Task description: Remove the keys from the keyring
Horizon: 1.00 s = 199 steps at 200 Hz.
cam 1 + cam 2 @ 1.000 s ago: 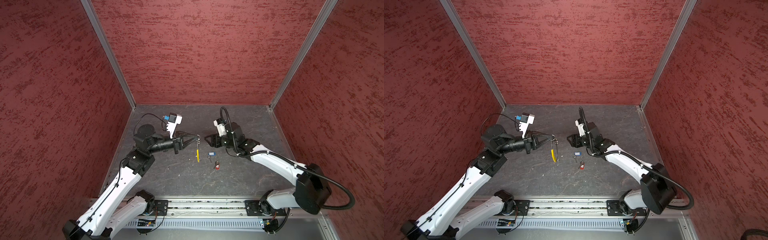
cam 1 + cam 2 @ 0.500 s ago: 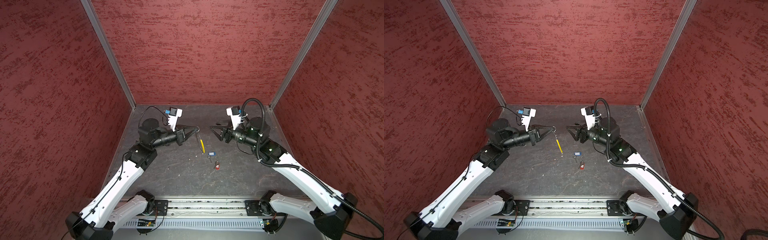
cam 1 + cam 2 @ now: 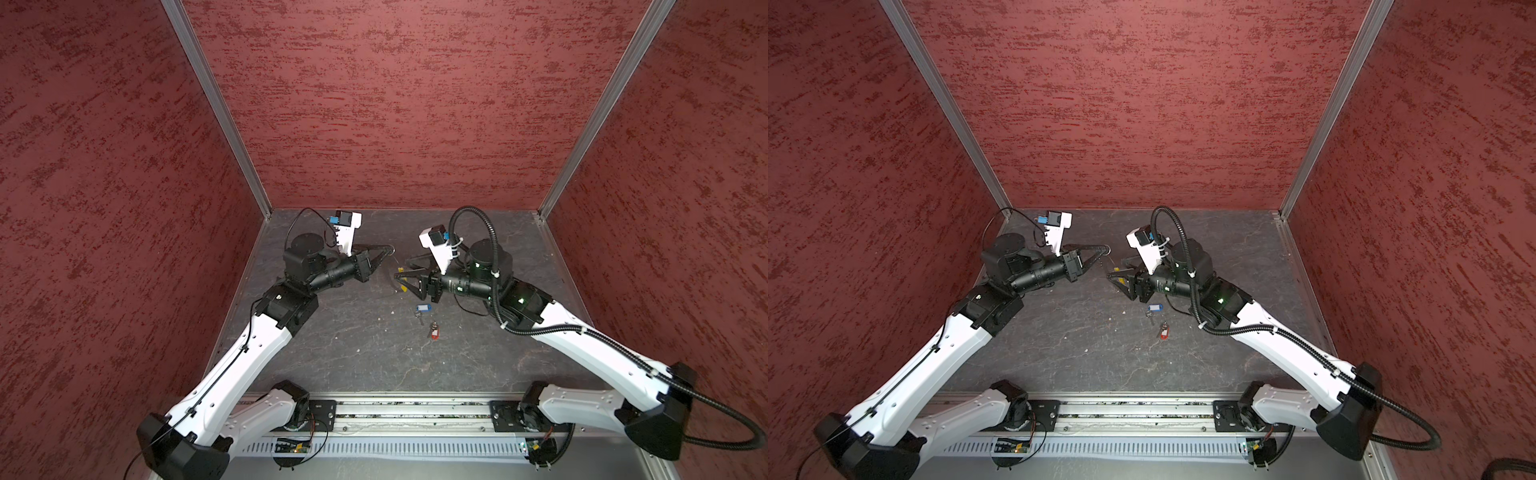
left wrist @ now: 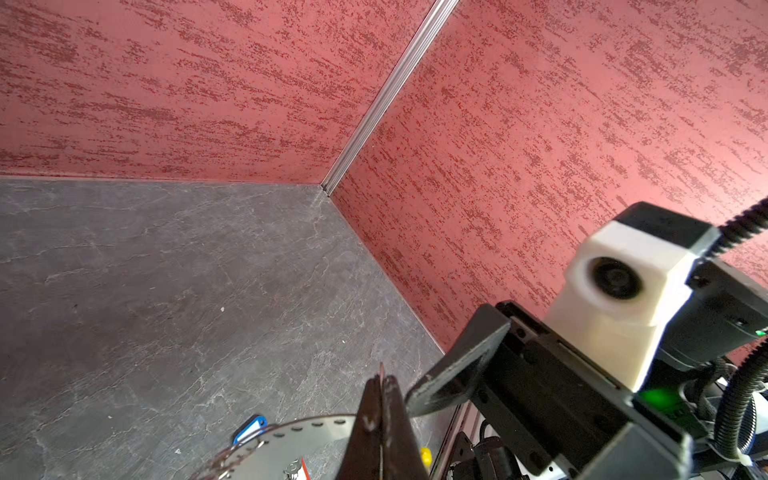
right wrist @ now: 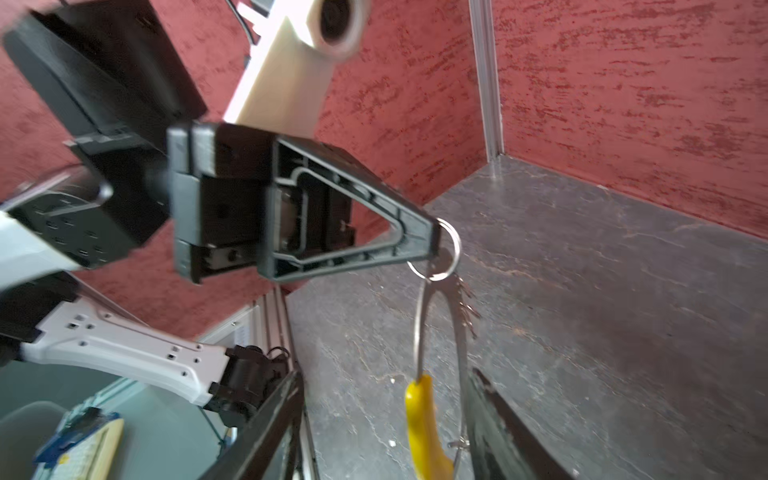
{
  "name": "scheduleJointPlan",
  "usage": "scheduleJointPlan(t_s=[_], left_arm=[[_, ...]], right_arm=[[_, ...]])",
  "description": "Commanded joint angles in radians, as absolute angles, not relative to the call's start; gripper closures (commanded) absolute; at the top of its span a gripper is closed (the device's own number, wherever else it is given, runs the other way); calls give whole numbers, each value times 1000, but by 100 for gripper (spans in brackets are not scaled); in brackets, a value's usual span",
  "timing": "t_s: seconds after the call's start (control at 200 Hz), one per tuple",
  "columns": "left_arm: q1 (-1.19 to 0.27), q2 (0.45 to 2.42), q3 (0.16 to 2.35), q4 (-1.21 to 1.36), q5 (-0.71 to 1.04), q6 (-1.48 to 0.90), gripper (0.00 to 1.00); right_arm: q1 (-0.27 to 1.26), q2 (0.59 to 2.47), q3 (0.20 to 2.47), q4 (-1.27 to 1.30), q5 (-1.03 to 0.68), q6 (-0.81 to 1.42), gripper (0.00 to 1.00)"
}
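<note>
Clearly, left fingers [image 5: 411, 240] pinch the keyring [image 5: 420, 413] — blue-tagged key [image 3: 423, 308], red-tagged key [image 3: 434, 333] lie loose.

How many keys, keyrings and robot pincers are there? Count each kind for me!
Keys: 2, the blue-tag key and the red-tag key
Keyrings: 1, the keyring, clamped in the left pincer
Pincers: 2, the left pincer and the right pincer
Total: 5
</note>
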<state>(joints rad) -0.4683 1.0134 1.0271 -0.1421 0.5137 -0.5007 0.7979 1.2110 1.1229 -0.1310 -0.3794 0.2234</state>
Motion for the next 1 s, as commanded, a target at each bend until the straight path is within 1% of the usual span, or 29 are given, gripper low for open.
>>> scheduleJointPlan(t_s=[0.0, 0.085, 0.11, 0.25, 0.301, 0.326, 0.346, 0.356, 0.376, 0.396, 0.426, 0.476, 0.486, 0.496, 0.501, 0.511, 0.696, 0.842, 0.992], left_arm=[[-474, 1007, 1060, -120, 502, -505, 100], [-473, 1003, 1062, -123, 502, -503, 100], [-472, 1002, 1062, -124, 499, -503, 100], [-472, 999, 1066, -135, 499, -500, 100], [-470, 999, 1072, -149, 493, -499, 100], [-467, 999, 1075, -158, 490, -498, 90], [-465, 997, 1078, -165, 490, -495, 79], [-463, 996, 1079, -166, 491, -493, 75], [-462, 994, 1081, -172, 491, -491, 61], [-460, 990, 1084, -176, 487, -488, 52], [-458, 984, 1087, -184, 481, -481, 42], [-455, 969, 1091, -195, 469, -464, 29], [-454, 965, 1094, -199, 467, -459, 19], [-454, 964, 1096, -202, 465, -456, 6], [-453, 962, 1098, -205, 463, -453, 3], [-453, 960, 1101, -208, 461, -448, 0], [-448, 904, 1143, -260, 412, -368, 0], [-449, 866, 1115, -228, 404, -359, 0], [-448, 841, 1079, -216, 381, -372, 1]], right_arm=[[801, 1232, 1154, -148, -365, 187, 52], [801, 1245, 1152, -142, -365, 189, 63], [800, 1249, 1152, -144, -364, 187, 68], [801, 1259, 1153, -138, -368, 189, 88], [800, 1263, 1157, -144, -381, 189, 93], [801, 1264, 1158, -146, -382, 189, 96], [799, 1265, 1158, -148, -383, 190, 98], [799, 1266, 1160, -149, -383, 190, 99], [798, 1268, 1160, -151, -385, 190, 100], [798, 1270, 1160, -155, -386, 189, 100], [794, 1273, 1158, -158, -394, 190, 100], [783, 1280, 1150, -152, -420, 203, 100], [780, 1280, 1147, -149, -426, 206, 100], [776, 1283, 1145, -147, -435, 210, 100], [775, 1284, 1144, -145, -438, 212, 100], [771, 1287, 1142, -142, -446, 216, 100], [731, 1382, 1134, -109, -624, 280, 100], [724, 1544, 1152, -90, -786, 312, 100], [724, 1692, 1166, -104, -805, 296, 100]])
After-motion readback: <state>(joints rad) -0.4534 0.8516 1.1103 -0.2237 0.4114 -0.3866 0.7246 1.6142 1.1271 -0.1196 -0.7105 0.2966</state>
